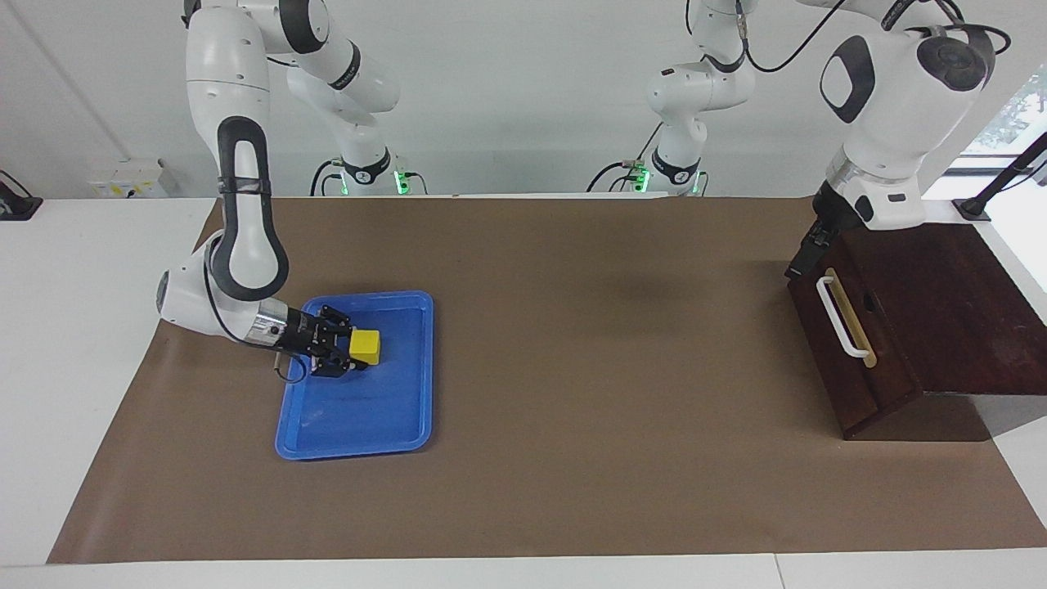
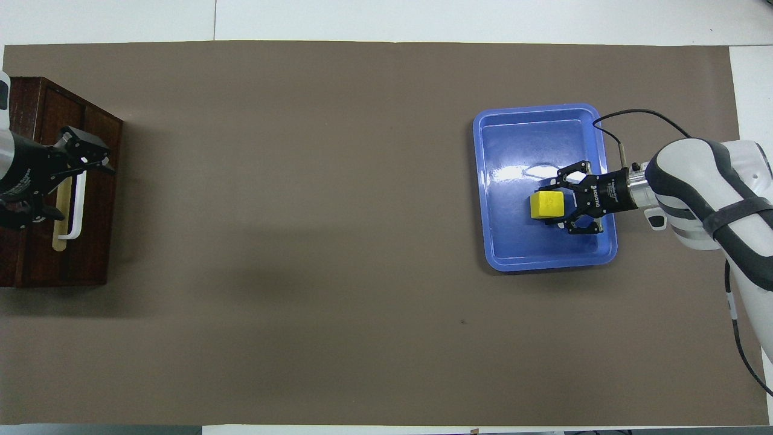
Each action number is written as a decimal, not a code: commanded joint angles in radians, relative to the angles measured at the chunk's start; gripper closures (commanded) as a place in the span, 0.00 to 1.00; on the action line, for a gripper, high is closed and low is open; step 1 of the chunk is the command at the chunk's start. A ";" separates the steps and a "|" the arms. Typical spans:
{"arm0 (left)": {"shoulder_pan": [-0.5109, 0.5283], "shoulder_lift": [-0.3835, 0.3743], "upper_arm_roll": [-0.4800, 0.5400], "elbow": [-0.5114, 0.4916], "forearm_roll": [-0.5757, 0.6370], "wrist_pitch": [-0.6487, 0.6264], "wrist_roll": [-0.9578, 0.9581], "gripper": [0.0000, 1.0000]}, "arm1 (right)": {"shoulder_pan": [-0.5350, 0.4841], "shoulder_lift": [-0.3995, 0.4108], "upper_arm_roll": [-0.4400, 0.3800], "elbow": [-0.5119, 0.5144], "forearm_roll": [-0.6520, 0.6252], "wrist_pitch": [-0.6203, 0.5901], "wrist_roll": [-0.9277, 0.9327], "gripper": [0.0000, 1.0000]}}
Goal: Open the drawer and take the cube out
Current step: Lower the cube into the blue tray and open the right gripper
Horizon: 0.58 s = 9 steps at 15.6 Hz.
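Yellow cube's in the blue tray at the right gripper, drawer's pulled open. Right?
Not quite: the drawer is closed, flush with the box front, as the facing view shows. The rest holds: the cube is in the blue tray, at the right gripper.

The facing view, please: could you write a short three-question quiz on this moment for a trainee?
1. True or false: the cube is inside the drawer.
2. Where is the left gripper? A) clamped on the white handle; B) open, raised over the drawer's upper corner, off the handle; C) over the blue tray.
3. Which arm's gripper is at the cube in the tray?
Key: 1 false; 2 B; 3 the right gripper.
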 commanded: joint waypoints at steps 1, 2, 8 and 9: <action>-0.030 0.020 0.012 0.063 -0.010 -0.112 0.232 0.00 | -0.016 0.002 0.004 -0.009 -0.029 0.011 -0.037 0.00; -0.034 0.020 0.012 0.059 -0.013 -0.118 0.313 0.00 | -0.016 0.002 0.004 -0.006 -0.029 0.008 -0.037 0.00; -0.068 0.055 0.027 0.077 -0.003 -0.209 0.642 0.00 | -0.017 -0.001 0.004 0.043 -0.029 -0.058 0.025 0.00; -0.082 0.057 0.030 0.076 -0.005 -0.207 0.642 0.00 | -0.017 -0.002 0.004 0.073 -0.029 -0.096 0.059 0.00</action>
